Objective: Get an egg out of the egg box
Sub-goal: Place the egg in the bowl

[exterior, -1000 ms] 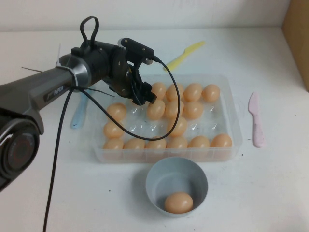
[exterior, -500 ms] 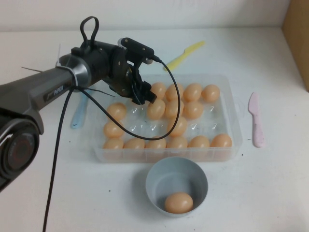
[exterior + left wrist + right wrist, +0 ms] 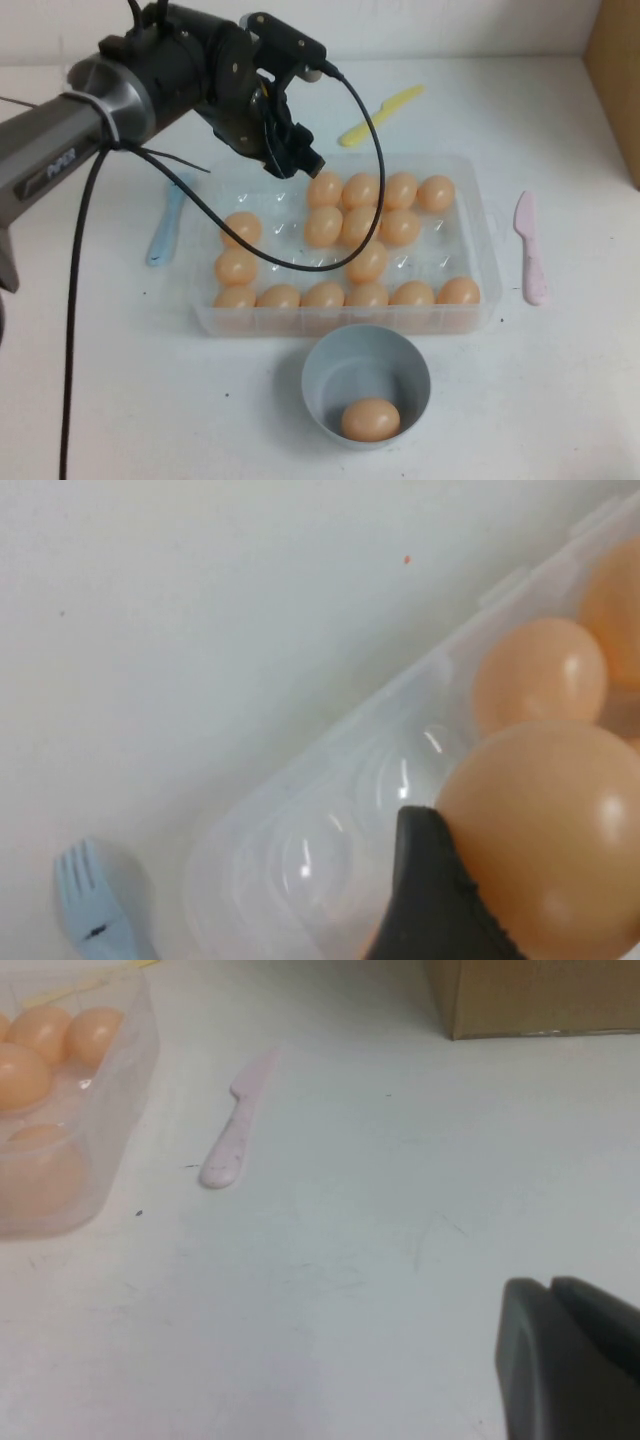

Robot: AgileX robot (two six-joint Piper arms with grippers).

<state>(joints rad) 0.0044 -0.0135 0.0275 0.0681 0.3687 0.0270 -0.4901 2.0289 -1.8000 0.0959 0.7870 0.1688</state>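
The clear egg box (image 3: 487, 300) lies mid-table with several peach-orange eggs in its dimples. My left gripper (image 3: 300, 160) hangs above the box's far left corner, raised off it. In the left wrist view one black finger (image 3: 425, 880) presses against an egg (image 3: 545, 830) held above empty dimples of the egg box (image 3: 330, 780); the other finger is out of frame. This held egg is hidden by the gripper in the high view. My right gripper (image 3: 560, 1360) is shut and empty, low over bare table to the right of the box, outside the high view.
A pale blue bowl (image 3: 312, 385) with one egg (image 3: 370, 418) stands in front of the box. A yellow knife (image 3: 380, 115) lies behind the box, a pink knife (image 3: 530, 250) to its right, a blue fork (image 3: 165, 225) to its left. A cardboard box (image 3: 615, 80) stands at the far right.
My left gripper has risen and moved back from the box's far left dimples to above its far rim, carrying the egg. The other eggs in the box and bowl have not moved.
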